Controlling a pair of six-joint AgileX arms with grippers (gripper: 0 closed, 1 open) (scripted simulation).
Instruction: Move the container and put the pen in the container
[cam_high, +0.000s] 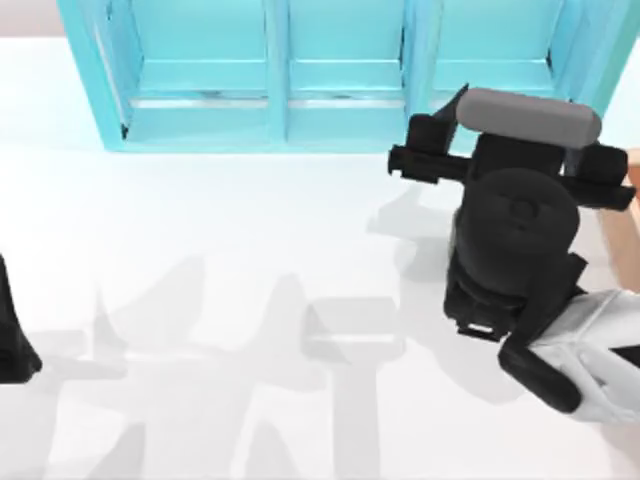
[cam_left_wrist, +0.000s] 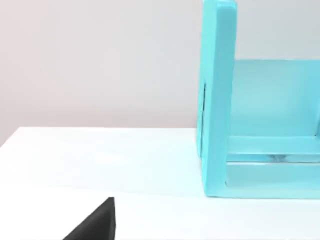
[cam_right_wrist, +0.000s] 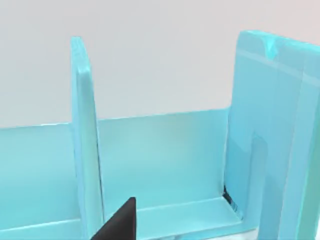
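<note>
From above, the right arm's gripper (cam_high: 452, 135) hangs over the desk's (cam_high: 250, 260) right rear, just before the turquoise shelf unit (cam_high: 280, 100), with a tan box edge (cam_high: 632, 175) at the right border. Its wrist camera looks into a shelf compartment past a divider (cam_right_wrist: 87, 150). The left arm (cam_high: 12, 330) sits parked at the left edge. Whether either gripper's fingers are spread, I cannot tell. The container and pen cannot be located.

The right arm (cam_high: 520, 270) reaches in from the table's right side, wrist bent steeply down — its gripper visible beyond the black wrist housing. The left arm (cam_high: 15, 335) sits parked at the left edge, barely in frame.
</note>
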